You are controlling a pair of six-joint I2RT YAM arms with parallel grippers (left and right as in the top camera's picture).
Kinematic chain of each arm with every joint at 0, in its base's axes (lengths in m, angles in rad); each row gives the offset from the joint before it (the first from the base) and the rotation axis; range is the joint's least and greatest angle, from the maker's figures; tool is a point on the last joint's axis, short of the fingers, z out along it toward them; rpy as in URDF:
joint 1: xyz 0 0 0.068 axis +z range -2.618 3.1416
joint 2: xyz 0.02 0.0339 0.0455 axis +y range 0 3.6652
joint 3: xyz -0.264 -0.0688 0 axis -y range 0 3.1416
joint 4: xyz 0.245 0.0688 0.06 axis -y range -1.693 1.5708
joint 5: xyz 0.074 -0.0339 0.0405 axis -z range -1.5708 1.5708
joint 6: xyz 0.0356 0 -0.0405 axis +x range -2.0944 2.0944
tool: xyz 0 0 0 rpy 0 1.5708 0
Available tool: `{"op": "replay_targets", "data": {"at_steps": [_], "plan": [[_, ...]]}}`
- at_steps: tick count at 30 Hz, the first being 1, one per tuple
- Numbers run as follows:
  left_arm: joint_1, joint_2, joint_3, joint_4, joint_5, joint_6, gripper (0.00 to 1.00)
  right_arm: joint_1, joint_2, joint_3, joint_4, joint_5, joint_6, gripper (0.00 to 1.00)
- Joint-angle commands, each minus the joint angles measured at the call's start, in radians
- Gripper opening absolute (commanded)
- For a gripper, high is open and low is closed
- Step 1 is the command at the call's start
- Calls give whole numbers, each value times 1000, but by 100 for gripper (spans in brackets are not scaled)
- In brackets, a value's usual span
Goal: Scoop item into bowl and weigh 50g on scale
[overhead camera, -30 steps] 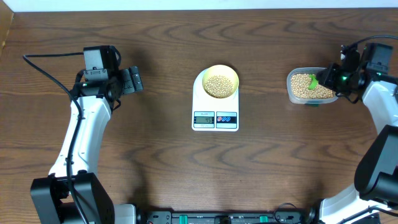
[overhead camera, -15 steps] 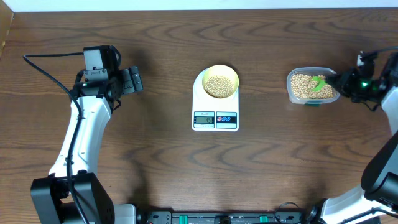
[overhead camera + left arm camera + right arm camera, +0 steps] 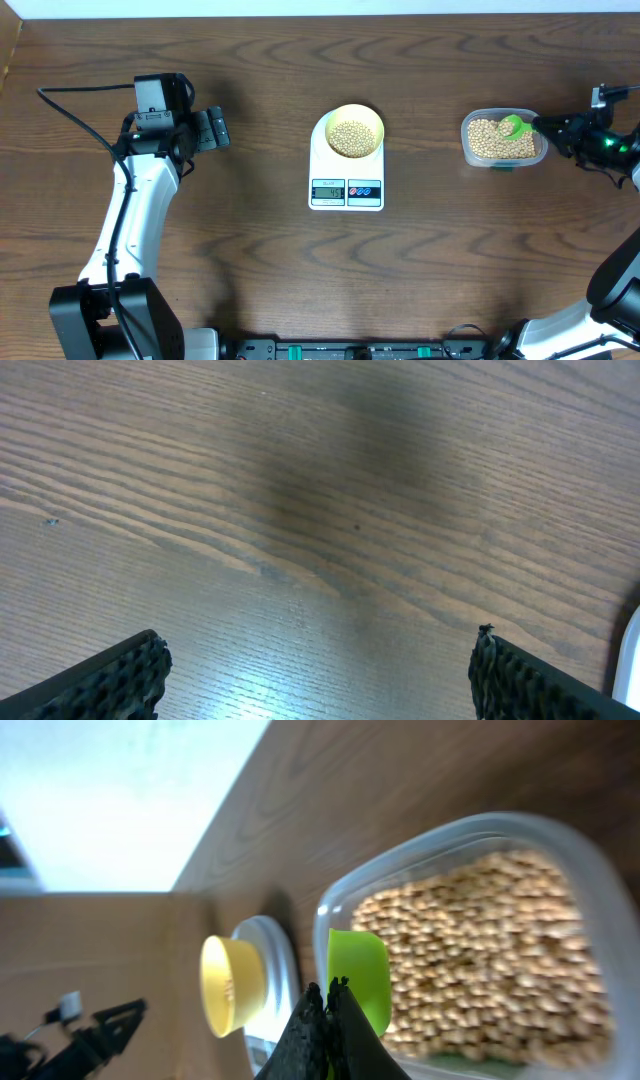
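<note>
Your scale (image 3: pixel 346 160) sits at the middle of the table (image 3: pixel 250 260), with the clear container (image 3: pixel 466 140) near the right edge and the bowl (image 3: pixel 355 108) part-filled on the scale. The left gripper (image 3: pixel 215 128) gapes empty. The right gripper (image 3: pixel 543 125) pinches the green scoop (image 3: pixel 514 125) over the container. The beans (image 3: pixel 490 140) look light, hard and prone to roll, so hold the scoop by its handle and keep it level.

A dark brown wood-grain table (image 3: pixel 260 270) fills the view; a pale white strip (image 3: pixel 300 6) borders its far edge.

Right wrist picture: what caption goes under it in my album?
Right gripper holds a green scoop at a tub of beans, yellow bowl beyond.
</note>
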Motion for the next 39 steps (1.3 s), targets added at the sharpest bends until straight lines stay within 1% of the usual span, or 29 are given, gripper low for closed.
{"op": "replay_targets", "data": {"at_steps": [1,7,15,17,23,27,32,37,39], "plan": [[0,14,1,-2,-17,-9,98,-2,0,-5,4,-119,-19,1],[0,14,1,-2,-17,-9,98,17,0,-5,46,-226,-18,1],[0,14,1,-2,-17,-9,98,111,0,-5,124,-233,6,1],[0,14,1,-2,-17,-9,98,143,0,-5,168,-233,40,1],[0,14,1,-2,-17,-9,98,261,0,-5,361,-229,214,1],[0,14,1,-2,-17,-9,98,342,0,-4,455,-174,325,1],[0,14,1,-2,-17,-9,98,447,0,-4,528,-70,396,1],[0,14,1,-2,-17,-9,98,540,0,-4,563,27,468,1],[0,14,1,-2,-17,-9,98,569,0,-5,578,41,469,1]]}}
